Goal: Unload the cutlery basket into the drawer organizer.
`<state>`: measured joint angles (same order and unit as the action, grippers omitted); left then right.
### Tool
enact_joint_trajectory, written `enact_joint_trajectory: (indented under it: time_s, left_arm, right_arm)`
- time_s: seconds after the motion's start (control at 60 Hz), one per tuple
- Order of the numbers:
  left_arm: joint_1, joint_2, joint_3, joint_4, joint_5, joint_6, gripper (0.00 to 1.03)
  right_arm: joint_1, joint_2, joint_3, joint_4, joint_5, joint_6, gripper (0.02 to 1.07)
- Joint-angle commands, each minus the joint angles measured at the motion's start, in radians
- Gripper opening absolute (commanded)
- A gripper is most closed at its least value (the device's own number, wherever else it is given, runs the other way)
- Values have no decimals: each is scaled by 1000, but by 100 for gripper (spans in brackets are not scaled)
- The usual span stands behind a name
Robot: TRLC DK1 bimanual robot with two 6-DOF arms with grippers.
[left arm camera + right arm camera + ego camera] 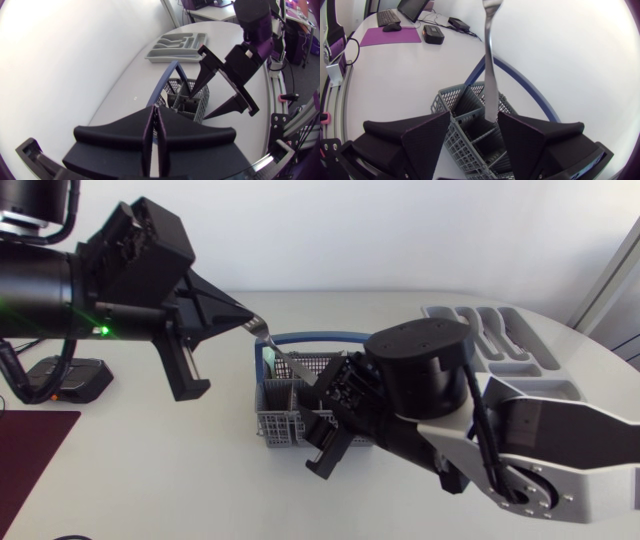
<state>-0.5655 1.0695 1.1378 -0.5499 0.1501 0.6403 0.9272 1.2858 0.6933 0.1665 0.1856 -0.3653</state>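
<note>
A grey cutlery basket (285, 415) with a blue hoop handle stands mid-table, seen too in the left wrist view (192, 102) and the right wrist view (465, 107). A silver fork (275, 345) hangs in the air above it, tines uppermost (490, 65). My left gripper (245, 318) is shut on the fork's upper end; its closed fingers (155, 125) hide the fork in its own view. My right gripper (330, 420) stands open at the basket's right side (475, 120), the fork's handle rising between its fingers untouched. The grey drawer organizer (500, 340) lies far right (177, 46).
A dark purple mat (35, 450) and a black box (80, 380) lie at the table's left side. My right arm's bulky links (520, 450) cover the table's near right. The table's edge curves round just beyond the organizer.
</note>
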Motion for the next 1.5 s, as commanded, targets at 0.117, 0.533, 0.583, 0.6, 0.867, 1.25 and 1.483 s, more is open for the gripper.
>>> enact_joint_trajectory:
  time_s: [0.117,0.533,0.583,0.6,0.867,1.25,1.483]
  left_arm:
    - [15,-52,-39,34,11,-125,4]
    - [4,-163,-161,8,134,33,4]
    - [10,-163,-159,-8,154,53,4]
    - [16,-163,-159,-15,166,64,4]
    - [67,-163,-164,-38,215,142,4]
    - [76,-160,-161,-61,246,145,4]
    - [107,-148,-148,-30,246,84,73]
  right_arm:
    - [30,-19,61,24,45,-49,72]
    - [50,20,124,-47,-23,-80,65]
    - [52,20,129,-68,-57,-77,61]
    - [52,20,129,-76,-66,-77,60]
    - [56,20,132,-186,-175,-73,33]
    - [56,47,112,-203,-222,-60,8]
    - [50,37,109,-214,-241,-52,8]
